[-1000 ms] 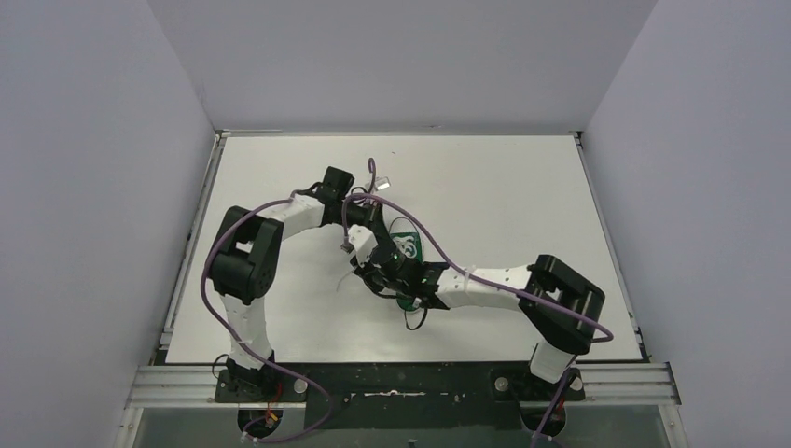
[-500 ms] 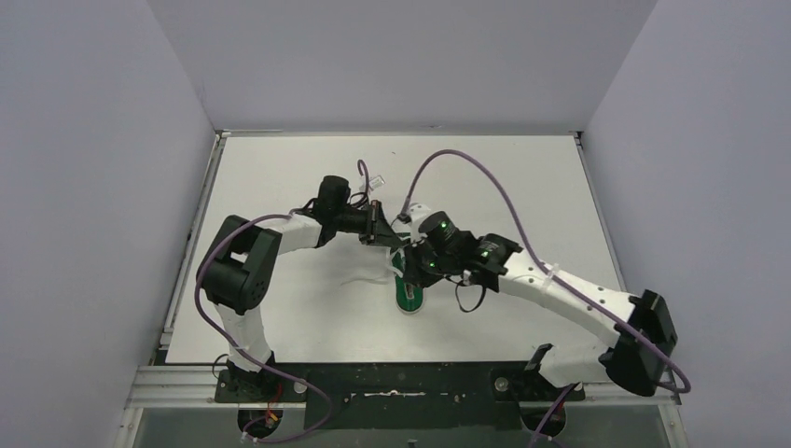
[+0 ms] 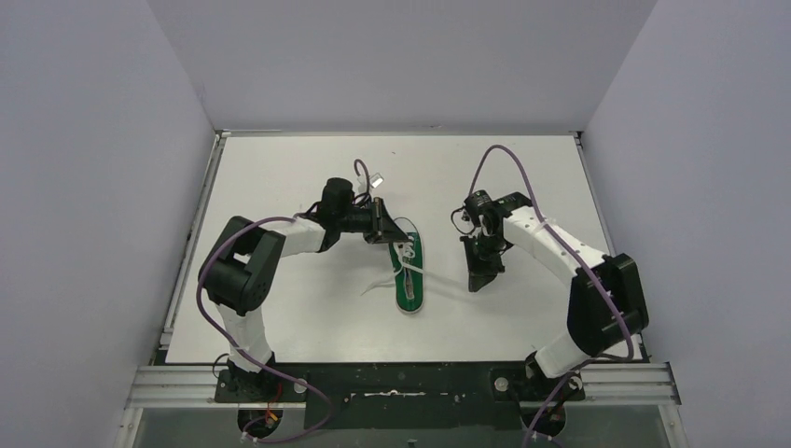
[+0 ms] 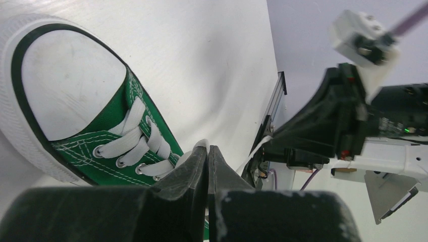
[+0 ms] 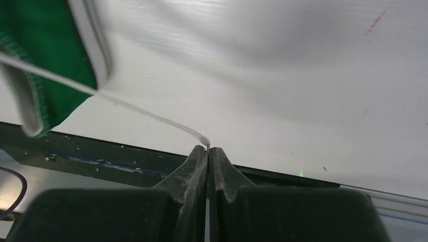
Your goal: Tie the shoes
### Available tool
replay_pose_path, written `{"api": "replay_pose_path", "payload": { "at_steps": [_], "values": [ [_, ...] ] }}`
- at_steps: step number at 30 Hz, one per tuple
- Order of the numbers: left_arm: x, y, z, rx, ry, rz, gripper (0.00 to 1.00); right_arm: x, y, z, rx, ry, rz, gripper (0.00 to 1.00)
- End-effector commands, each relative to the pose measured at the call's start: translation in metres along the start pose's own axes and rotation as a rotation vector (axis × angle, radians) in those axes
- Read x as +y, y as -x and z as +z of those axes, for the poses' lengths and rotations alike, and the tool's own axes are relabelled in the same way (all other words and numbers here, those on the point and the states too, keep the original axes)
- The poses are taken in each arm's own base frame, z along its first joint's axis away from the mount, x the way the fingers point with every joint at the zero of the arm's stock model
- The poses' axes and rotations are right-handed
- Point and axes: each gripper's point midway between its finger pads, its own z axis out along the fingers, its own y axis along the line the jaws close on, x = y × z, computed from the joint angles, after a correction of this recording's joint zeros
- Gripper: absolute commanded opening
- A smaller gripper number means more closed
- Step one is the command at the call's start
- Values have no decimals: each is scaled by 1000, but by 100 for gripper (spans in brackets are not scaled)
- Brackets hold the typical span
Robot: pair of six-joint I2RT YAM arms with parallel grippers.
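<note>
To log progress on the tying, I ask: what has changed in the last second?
The right gripper swung away from the shoe toward the robot's right, drawing a white lace out in its shut fingers. The left gripper stayed shut at the shoe's toe end.

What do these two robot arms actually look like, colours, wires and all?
The left arm and right arm have white tube-like links between chunky black joints. A purple cable loops along each. The left end effector and right end effector each end in two dark, wedge-shaped fingers tapering to narrow tips.
</note>
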Motion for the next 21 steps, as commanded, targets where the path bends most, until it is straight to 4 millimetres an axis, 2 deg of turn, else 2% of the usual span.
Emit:
{"api": "replay_pose_path", "payload": {
  "at_steps": [1,3,5,6,8,10,11,12,14,17,21],
  "values": [
    [-16,16,-8,-31,-5,66,0,-29,-1,10,77,-64,46,0],
    [-14,16,-12,-32,6,65,0,-39,5,17,80,-84,56,0],
    [-16,15,-13,-23,1,66,0,-29,20,20,23,-30,-20,7],
    [-16,14,-14,-19,1,66,0,-15,32,20,-30,39,-92,12],
    [-19,12,-15,-16,-10,62,0,18,54,14,-167,180,-242,29],
    [-22,12,-16,-21,-23,56,0,49,66,5,-323,306,-426,54],
    [-23,12,-16,-24,-29,57,0,64,69,0,-403,377,-511,61],
    [-24,12,-16,-25,-32,57,0,77,79,-5,-505,444,-579,65],
    [-24,12,-16,-18,-34,55,0,91,82,-4,-591,559,-614,67],
    [-26,12,-18,-19,-37,57,0,113,91,4,-585,683,-622,64],
    [-27,10,-19,-22,-45,46,0,130,90,15,-579,742,-666,59]
  ]
}}
